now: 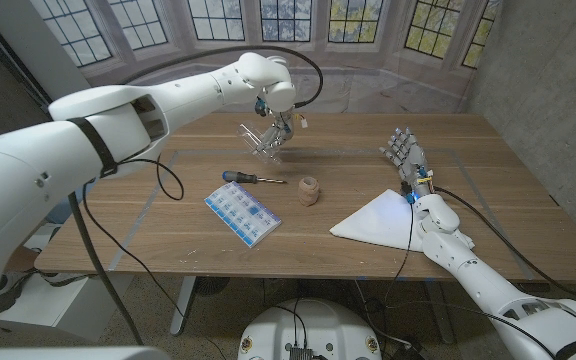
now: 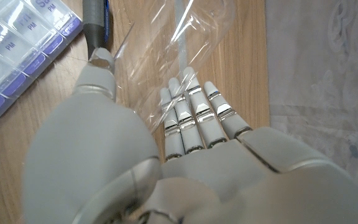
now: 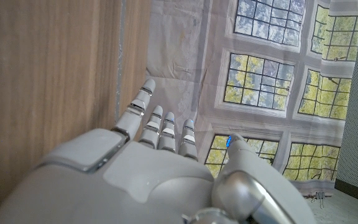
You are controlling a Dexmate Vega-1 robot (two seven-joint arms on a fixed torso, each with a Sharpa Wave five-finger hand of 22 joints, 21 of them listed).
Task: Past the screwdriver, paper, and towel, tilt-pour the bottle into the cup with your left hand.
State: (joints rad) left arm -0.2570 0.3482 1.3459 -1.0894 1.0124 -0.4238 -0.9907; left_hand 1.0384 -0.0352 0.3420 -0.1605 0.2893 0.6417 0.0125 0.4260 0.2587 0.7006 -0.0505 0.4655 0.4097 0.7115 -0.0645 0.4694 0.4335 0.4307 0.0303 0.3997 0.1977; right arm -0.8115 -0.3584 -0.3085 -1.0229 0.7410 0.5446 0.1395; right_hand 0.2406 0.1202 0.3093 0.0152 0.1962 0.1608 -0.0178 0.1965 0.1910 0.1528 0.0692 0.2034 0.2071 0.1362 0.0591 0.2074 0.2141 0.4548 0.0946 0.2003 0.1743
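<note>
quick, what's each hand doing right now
Left hand: gripping the clear plastic bottle, lifted and tilted above the wooden table.
Right hand: open, fingers apart, holding nothing.

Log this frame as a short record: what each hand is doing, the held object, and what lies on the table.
left hand: raised over the table's far side, holding a clear plastic bottle, tilted
right hand: above the table near the white paper, fingers apart, holding nothing
cup: small, brownish, mid-table, apart from the bottle
screwdriver: lying left of the cup
pill organizer: near the front edge
white paper: right of the cup
</note>
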